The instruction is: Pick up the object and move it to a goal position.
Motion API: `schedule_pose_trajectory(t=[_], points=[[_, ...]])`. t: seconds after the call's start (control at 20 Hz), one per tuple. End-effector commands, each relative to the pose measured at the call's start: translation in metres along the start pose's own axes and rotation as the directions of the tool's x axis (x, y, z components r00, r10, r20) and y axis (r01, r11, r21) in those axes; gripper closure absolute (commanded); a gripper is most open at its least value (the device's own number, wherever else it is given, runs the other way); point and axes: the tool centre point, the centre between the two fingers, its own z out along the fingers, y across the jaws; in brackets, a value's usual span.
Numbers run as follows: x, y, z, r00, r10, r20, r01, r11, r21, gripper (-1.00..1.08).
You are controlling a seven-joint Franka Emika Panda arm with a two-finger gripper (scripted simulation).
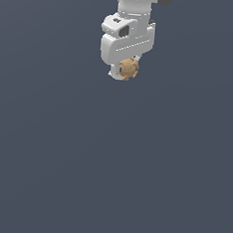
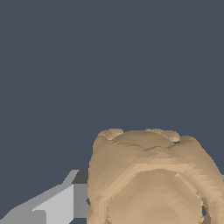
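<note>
Apart from the job itself, all you had in front of you was one plain dark blue-grey surface (image 1: 111,178). In the exterior view it ran from edge to edge, matte and even, and seemed a shade lighter toward the upper left of the picture. In the wrist view the same blue-grey surface (image 2: 109,57) filled the background. From either view you could not tell whether it was floor, tabletop or backdrop.
</note>
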Motion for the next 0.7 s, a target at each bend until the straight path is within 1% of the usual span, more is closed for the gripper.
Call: schedule_pose_trajectory(t=[0.0, 0.35, 0.65], points=[[-0.001, -0.003, -0.024, 1.000, 0.000, 0.001, 0.000, 1.000, 0.001, 1.08], [-0.001, -0.009, -0.073, 1.000, 0.001, 0.001, -0.001, 1.000, 0.000, 1.08], [0.000, -0.010, -0.096, 1.000, 0.002, 0.002, -0.002, 1.000, 0.000, 1.08]])
